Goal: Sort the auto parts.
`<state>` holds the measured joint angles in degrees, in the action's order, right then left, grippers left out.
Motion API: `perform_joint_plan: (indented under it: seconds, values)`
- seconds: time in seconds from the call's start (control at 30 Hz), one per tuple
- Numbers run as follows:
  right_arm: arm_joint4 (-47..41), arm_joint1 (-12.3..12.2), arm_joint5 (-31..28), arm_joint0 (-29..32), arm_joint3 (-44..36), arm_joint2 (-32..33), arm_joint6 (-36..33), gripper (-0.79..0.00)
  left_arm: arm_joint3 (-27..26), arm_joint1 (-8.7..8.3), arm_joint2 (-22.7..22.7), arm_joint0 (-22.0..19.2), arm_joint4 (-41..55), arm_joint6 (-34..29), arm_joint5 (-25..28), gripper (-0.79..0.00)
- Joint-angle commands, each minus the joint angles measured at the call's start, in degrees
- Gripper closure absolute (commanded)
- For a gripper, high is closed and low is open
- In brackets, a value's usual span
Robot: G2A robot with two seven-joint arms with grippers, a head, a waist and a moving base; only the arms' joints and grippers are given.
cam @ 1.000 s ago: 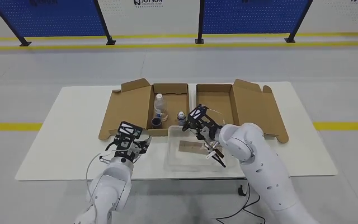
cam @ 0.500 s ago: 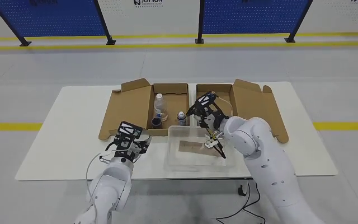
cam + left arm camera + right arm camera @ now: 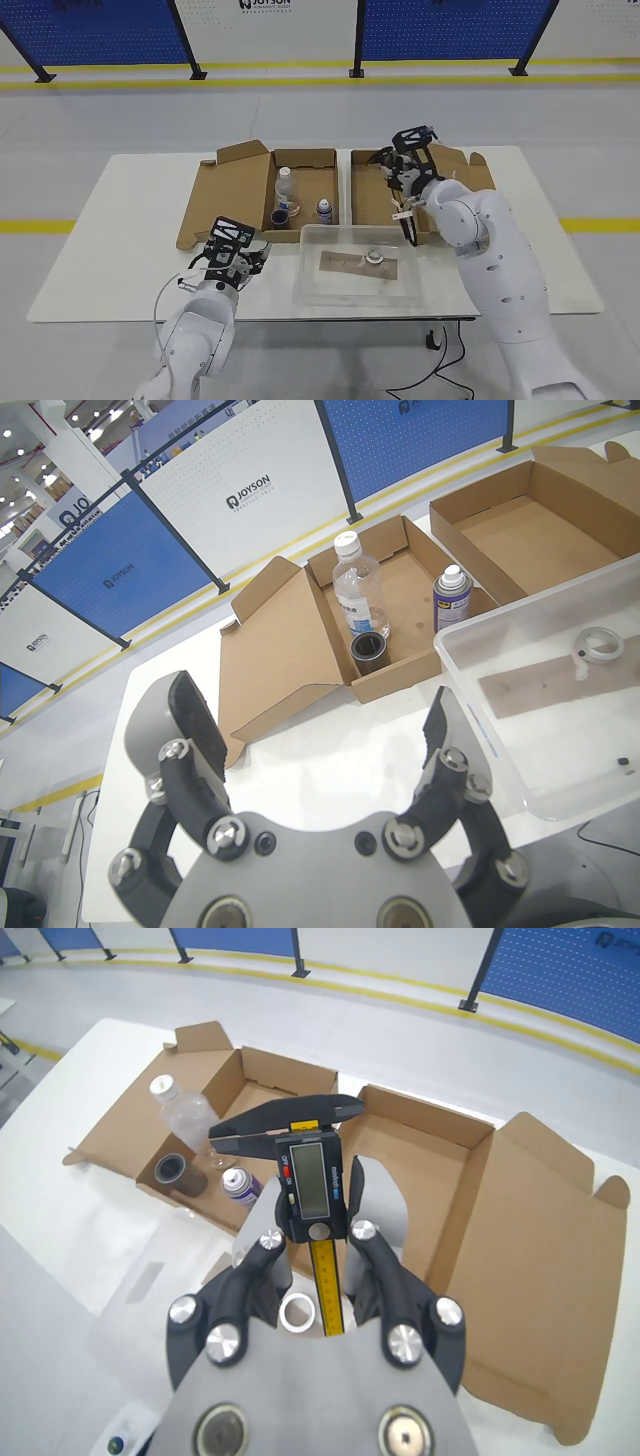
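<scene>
**Surface.** White bench (image 3: 130, 230), rectangular. Directions are read on a dial centred on the clear plastic bin (image 3: 312, 285), which sits at the bench's near edge in the top view.

**Room.** Pale grey floor with yellow floor lines (image 3: 300, 82) at 12 o'clock. Behind them stand blue and white perforated panels (image 3: 100, 30) on black feet.

**Containers.**
- Left cardboard box (image 3: 240, 195) at 11 o'clock, flaps open.
- Right cardboard box (image 3: 375, 195) at 1 o'clock, flaps open, floor bare.
- The two boxes stand just beside each other.

**Contents, left box.**
- Water bottle (image 3: 360, 587), upright, white cap.
- Dark metal sleeve (image 3: 370, 652), upright, at 7 o'clock of the bottle and close against it.
- Spray can (image 3: 451, 595), upright, blue label, at 4 o'clock of the bottle.

**Contents, bin.**
- Brown strip (image 3: 345, 265) lying flat on the floor.
- Metal ring (image 3: 597, 645) at the strip's 3 o'clock end.
- Small black piece (image 3: 622, 760) near the near wall.

**Left gripper** (image 3: 315, 705). At 9 o'clock of the bin, near the bench's front edge. Fingers are spread wide, with nothing between them and touching nothing.

**Right gripper** (image 3: 312, 1198). Raised over the right cardboard box. Fingers are closed on the body of a digital caliper (image 3: 307, 1178), which has a black head, a grey display and a yellow scale. In the top view the caliper (image 3: 407, 215) runs toward 6 o'clock, over the box's right half.
</scene>
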<state>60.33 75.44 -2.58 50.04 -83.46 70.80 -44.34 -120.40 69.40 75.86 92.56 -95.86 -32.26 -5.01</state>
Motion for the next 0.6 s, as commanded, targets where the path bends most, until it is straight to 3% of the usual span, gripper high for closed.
perform_joint_plan:
  seconds: [0.0,0.33,0.57]
  values:
    - [-0.40,0.05,1.42,-0.99,1.79,0.67,1.30,0.000,0.00,0.00,0.00,0.00,0.00,0.00,0.00,-0.785]
    - [-0.87,0.57,5.64,-5.38,11.75,0.99,6.49,0.000,0.00,0.00,0.00,0.00,0.00,0.00,0.00,-0.785]
    - [-1.09,0.42,3.80,-7.47,17.70,1.75,7.05,0.000,0.00,0.00,0.00,0.00,0.00,0.00,0.00,-0.785]
